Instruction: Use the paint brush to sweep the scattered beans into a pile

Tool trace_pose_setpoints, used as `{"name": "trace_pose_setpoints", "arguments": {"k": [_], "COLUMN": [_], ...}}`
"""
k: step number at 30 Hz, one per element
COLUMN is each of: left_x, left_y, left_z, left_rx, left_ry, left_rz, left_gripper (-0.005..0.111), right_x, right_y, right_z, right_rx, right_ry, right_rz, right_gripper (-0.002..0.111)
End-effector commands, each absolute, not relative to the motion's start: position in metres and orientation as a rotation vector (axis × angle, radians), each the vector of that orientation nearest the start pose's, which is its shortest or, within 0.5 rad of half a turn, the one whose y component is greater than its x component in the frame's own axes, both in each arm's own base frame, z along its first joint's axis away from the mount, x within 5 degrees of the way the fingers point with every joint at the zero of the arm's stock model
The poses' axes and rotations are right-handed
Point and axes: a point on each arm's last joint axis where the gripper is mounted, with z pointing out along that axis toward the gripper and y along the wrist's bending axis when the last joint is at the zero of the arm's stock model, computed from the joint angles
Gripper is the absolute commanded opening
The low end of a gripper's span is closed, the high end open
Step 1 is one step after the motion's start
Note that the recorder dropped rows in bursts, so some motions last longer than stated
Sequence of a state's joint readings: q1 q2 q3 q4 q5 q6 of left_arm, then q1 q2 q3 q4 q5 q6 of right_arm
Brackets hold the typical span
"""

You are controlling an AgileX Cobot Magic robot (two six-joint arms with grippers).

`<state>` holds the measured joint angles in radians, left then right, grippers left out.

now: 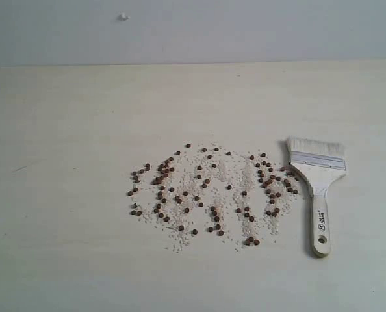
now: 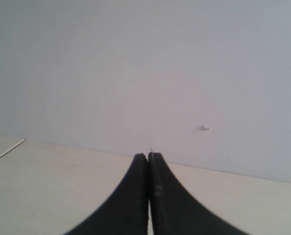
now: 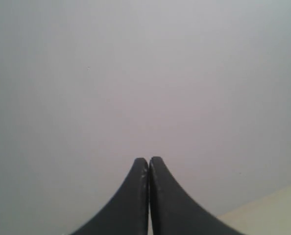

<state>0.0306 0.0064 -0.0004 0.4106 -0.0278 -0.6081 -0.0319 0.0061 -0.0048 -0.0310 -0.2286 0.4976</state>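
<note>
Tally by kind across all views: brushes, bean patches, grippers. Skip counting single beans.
paint brush: 1
patch of scattered beans: 1 (single beans too many to count)
grippers: 2, left gripper and right gripper, both shut
Total: 4

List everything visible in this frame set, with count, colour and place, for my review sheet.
beans: dozens, reddish-brown, scattered across the middle of the table, not yet piled
white grains: many, white, mixed among the beans
paint brush: one, cream handle, silver ferrule, whitish bristles, lying flat just right of the scatter, bristles toward the wall
table: one, pale cream, under everything
wall: one, light grey, behind the table
white speck: one, on the wall, too small to identify
left gripper: one, black, shut, empty, shown only in its wrist view
right gripper: one, black, shut, empty, shown only in its wrist view
</note>
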Motion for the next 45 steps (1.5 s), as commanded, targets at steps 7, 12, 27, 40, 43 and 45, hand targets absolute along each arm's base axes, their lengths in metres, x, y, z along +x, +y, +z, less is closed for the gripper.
{"name": "trace_pose_setpoints", "arguments": {"k": [7, 12, 27, 40, 43, 45], "left_x": [0.056, 0.056, 0.056, 0.056, 0.056, 0.056], "left_y": [0.001, 0.001, 0.001, 0.001, 0.001, 0.001], "left_z": [0.216, 0.216, 0.216, 0.216, 0.216, 0.216], "left_rx": [-0.157, -0.157, -0.157, -0.157, -0.157, -0.157], "left_ry": [1.446, 1.446, 1.446, 1.446, 1.446, 1.446], "left_rz": [-0.142, -0.142, -0.142, -0.142, -0.142, -0.142], "left_gripper": [0.0, 0.0, 0.0, 0.0, 0.0, 0.0], "right_x": [0.049, 0.061, 0.178, 0.26, 0.272, 0.279], "right_y": [-0.004, -0.002, -0.008, 0.031, 0.04, 0.042], "right_z": [0.246, 0.27, 0.297, 0.191, 0.17, 0.159], "right_rx": [0.409, 0.31, 0.288, 0.203, 0.18, 0.178], "right_ry": [1.13, 1.291, 2.27, 2.906, 2.901, 2.887], "right_rz": [0.512, 0.343, 0.059, 0.411, 0.386, 0.361], "right_gripper": [0.0, 0.0, 0.0, 0.007, 0.007, 0.007]}}
